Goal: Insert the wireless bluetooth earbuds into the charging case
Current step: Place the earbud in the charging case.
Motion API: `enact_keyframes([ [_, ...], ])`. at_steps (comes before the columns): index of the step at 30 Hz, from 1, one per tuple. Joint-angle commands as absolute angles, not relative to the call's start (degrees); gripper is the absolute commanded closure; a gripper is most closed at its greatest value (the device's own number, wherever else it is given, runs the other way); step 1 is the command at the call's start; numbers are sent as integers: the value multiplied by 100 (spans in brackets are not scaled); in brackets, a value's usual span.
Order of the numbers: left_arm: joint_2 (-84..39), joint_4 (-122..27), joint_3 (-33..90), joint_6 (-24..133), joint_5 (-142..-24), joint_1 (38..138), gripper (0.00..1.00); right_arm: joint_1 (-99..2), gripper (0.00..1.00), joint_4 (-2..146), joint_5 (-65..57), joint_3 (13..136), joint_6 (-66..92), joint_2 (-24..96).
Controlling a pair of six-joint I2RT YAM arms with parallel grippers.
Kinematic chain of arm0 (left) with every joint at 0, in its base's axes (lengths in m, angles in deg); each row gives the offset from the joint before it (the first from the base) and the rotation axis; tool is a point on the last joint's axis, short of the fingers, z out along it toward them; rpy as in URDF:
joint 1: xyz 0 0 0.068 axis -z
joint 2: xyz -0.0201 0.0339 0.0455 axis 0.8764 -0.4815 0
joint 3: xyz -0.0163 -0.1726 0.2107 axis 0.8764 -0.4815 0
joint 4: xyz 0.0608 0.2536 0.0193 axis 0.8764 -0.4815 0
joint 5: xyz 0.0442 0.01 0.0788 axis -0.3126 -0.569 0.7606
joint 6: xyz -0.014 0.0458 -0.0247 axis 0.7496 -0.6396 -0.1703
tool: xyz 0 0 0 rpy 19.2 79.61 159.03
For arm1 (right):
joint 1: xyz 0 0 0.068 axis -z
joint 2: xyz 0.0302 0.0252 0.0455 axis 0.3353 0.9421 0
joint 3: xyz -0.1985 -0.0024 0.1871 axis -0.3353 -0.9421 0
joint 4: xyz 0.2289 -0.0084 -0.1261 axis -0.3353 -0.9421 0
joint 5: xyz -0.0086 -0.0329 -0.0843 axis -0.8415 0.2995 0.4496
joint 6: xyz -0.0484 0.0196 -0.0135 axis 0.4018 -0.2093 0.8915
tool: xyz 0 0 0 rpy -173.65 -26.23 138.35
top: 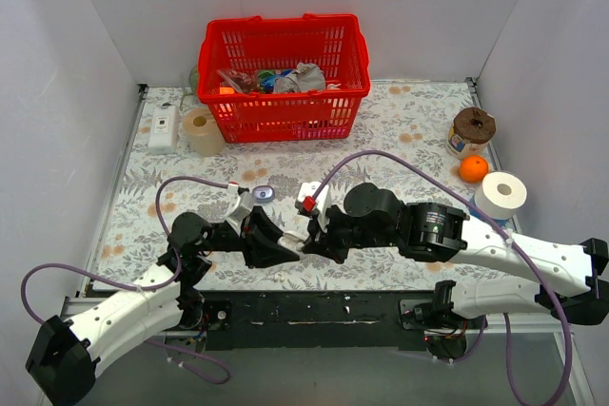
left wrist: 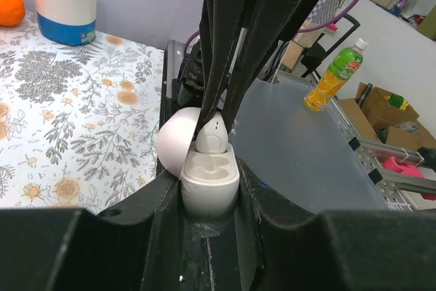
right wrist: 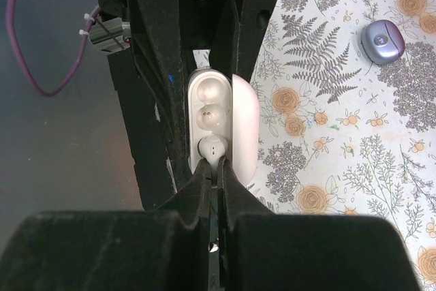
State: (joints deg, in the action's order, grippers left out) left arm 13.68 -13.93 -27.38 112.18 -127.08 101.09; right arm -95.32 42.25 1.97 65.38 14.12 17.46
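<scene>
- Your left gripper point(left wrist: 210, 180) is clenched on the white charging case point(left wrist: 204, 192), with one finger against each side wall and the lid swung open.
- Your right gripper point(right wrist: 218, 167) pinches a white earbud point(right wrist: 212, 146) at its fingertips.
- The bud sits tilted, partly inside the case socket nearest those tips.
- A lavender pebble-shaped case point(right wrist: 381, 40) lies on the tablecloth, well apart from both pairs of fingers.
</scene>
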Motion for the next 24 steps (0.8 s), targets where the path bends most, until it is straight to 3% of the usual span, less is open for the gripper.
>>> enact_keyframes([
  [1,1401,-66,-2730,11727,-12637,10094,100,-9685,99,3737,-28,6629,1647,1719],
  [8,1067,815,-2827,12343,-12866,10094,100,-9729,99,3527,-55,6752,1885,1561],
  [24,1023,684,-2608,12151,-12787,10094,100,-9755,99,3043,68,6919,1955,1754],
])
